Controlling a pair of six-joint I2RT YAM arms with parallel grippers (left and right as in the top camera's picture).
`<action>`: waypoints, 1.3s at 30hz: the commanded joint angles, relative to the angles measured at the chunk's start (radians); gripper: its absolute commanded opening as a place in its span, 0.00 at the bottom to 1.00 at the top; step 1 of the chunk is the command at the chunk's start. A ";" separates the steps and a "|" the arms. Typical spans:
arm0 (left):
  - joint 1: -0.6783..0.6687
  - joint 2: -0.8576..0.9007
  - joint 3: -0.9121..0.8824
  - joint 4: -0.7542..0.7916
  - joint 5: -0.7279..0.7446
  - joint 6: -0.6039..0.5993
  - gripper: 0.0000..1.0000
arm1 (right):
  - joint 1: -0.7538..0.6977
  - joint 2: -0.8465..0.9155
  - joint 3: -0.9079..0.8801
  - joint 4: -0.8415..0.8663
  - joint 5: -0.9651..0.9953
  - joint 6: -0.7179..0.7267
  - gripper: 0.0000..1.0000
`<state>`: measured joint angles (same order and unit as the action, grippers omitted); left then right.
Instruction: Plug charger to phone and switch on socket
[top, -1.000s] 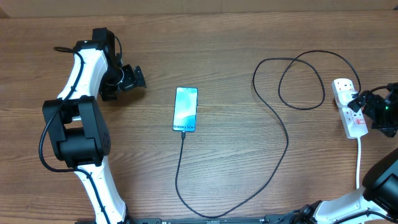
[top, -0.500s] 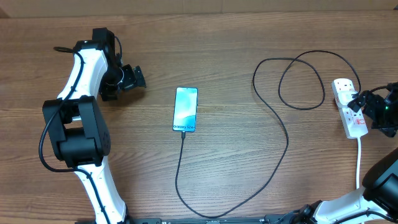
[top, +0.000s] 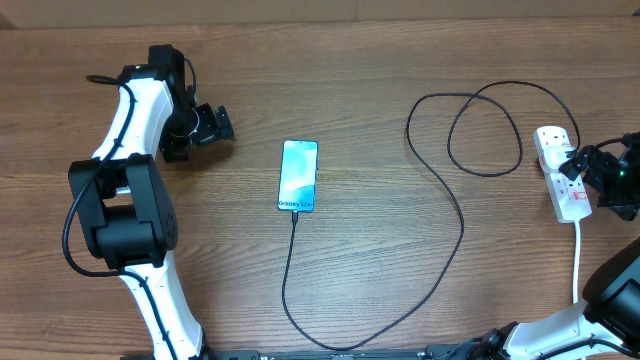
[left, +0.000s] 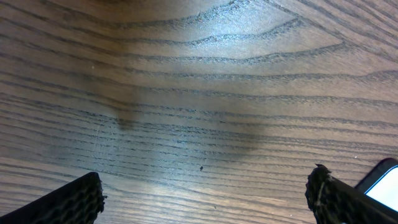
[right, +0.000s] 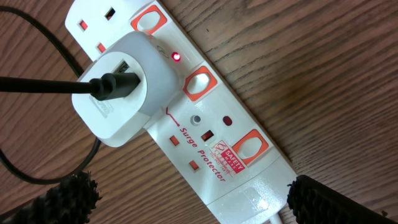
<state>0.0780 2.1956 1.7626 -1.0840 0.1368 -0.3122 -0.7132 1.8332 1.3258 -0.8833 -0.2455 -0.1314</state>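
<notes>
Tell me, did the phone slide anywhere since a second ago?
No. The phone lies at the same spot on the table, just as far from the white socket as before.

No visible change since before.

Your white-and-black left arm (top: 130, 110) is bent, elbow near you. Its black two-finger left gripper (top: 208, 127) points down at the table, fingers spread wide, empty. Your black right gripper (top: 592, 172) points mostly down, also spread wide, gripping nothing.
</notes>
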 joint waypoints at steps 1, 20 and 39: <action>-0.009 0.008 0.019 0.001 -0.014 -0.010 1.00 | 0.000 -0.018 0.015 0.003 0.001 -0.008 1.00; -0.010 -0.004 0.019 0.001 -0.014 -0.010 1.00 | 0.000 -0.018 0.015 0.003 0.001 -0.008 1.00; -0.014 -0.520 0.019 0.000 -0.014 -0.010 1.00 | 0.000 -0.018 0.015 0.003 0.001 -0.008 1.00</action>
<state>0.0780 1.7222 1.7687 -1.0836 0.1364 -0.3126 -0.7136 1.8332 1.3258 -0.8837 -0.2459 -0.1318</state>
